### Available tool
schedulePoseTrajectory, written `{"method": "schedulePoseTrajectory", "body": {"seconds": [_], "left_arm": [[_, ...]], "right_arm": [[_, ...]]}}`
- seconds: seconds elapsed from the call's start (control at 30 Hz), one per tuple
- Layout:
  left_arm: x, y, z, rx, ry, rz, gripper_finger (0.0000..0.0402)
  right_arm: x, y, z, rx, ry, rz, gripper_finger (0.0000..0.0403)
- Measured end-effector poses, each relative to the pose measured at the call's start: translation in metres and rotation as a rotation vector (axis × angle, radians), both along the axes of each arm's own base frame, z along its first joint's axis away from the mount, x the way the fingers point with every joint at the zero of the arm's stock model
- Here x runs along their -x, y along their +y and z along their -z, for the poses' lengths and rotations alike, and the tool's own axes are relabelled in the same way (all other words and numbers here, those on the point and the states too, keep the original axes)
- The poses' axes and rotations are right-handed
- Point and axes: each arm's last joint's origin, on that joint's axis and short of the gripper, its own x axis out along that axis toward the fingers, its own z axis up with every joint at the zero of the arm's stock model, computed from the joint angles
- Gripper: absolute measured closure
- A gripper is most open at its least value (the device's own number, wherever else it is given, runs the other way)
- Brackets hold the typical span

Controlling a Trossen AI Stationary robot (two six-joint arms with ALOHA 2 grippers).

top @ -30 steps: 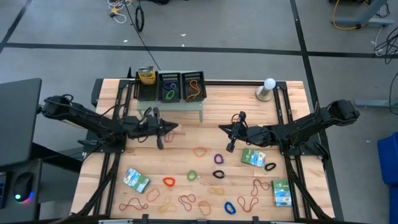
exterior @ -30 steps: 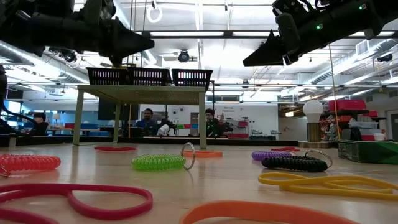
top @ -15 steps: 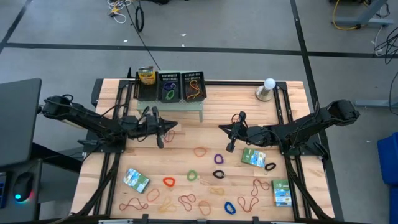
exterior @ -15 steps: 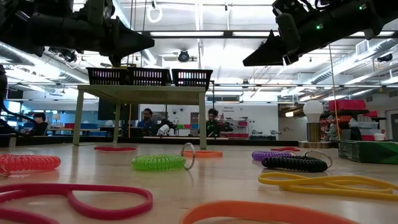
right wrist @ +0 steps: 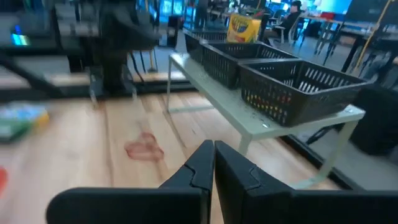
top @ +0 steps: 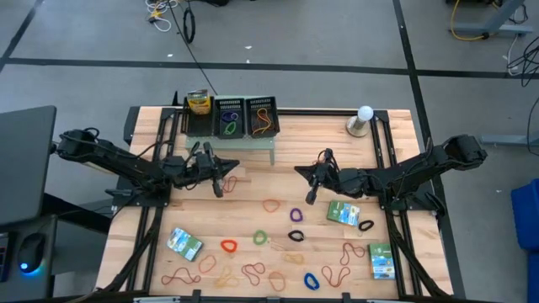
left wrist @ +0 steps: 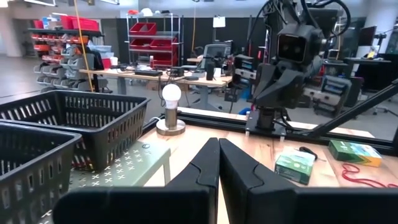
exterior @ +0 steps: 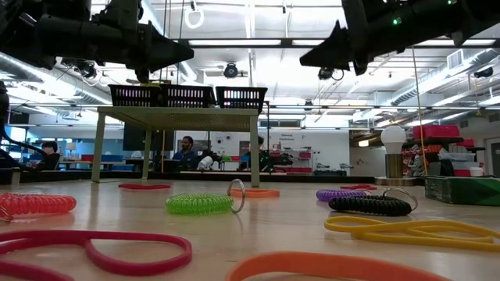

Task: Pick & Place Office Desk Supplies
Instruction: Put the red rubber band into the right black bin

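Observation:
Rubber bands lie flat and scattered over the near half of the table: a tan one (top: 271, 204), a purple one (top: 296, 215), a green coil (exterior: 200, 204), a red one (top: 228, 246). Three flat green-and-blue packets (top: 184, 243) (top: 343, 213) (top: 381, 261) lie among them. My left gripper (top: 236, 166) (left wrist: 218, 143) hovers shut and empty above the table, near the shelf's left legs. My right gripper (top: 297, 171) (right wrist: 213, 146) hovers shut and empty right of the table's middle, pointing at the left gripper. Both are high over the bands in the low view (exterior: 187, 53) (exterior: 306, 61).
A pale-green perforated shelf (top: 253, 141) stands at the far middle and bears black mesh trays (top: 229, 118) (top: 262, 118), two of them with bands inside. A yellow crayon box (top: 198, 102) is at its left end. A bulb lamp (top: 363, 120) stands far right.
My right gripper has tipped its fingertips upward while staying in place and shut. My left gripper's tip has swung slightly toward the far edge. Nothing on the table has moved.

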Motion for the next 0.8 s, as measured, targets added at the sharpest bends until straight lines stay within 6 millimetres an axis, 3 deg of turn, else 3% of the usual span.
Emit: {"method": "schedulePoseTrajectory", "body": {"seconds": [0.27,0.37,0.43,0.5,0.67,0.8], "left_arm": [[0.000,0.000,0.000,0.000,0.001,0.000,0.0392],[0.000,0.000,0.000,0.000,0.001,0.000,0.0392],[0.000,0.000,0.000,0.000,0.001,0.000,0.0392],[0.000,0.000,0.000,0.000,0.001,0.000,0.0392],[0.000,0.000,0.000,0.000,0.001,0.000,0.0392],[0.000,0.000,0.000,0.000,0.001,0.000,0.0392]], "right_arm": [[-0.003,-0.007,-0.006,-0.253,-0.154,-0.010,0.0380],[-0.005,-0.009,-0.010,-0.369,-0.153,-0.142,0.0380],[-0.009,0.001,-0.015,-0.349,-0.050,-0.308,0.0386],[-0.010,0.015,-0.014,-0.329,0.139,-0.349,0.0395],[-0.002,0.044,-0.023,-0.290,0.546,-0.186,0.0391],[0.007,0.065,-0.031,-0.370,0.722,-0.101,0.0368]]}}
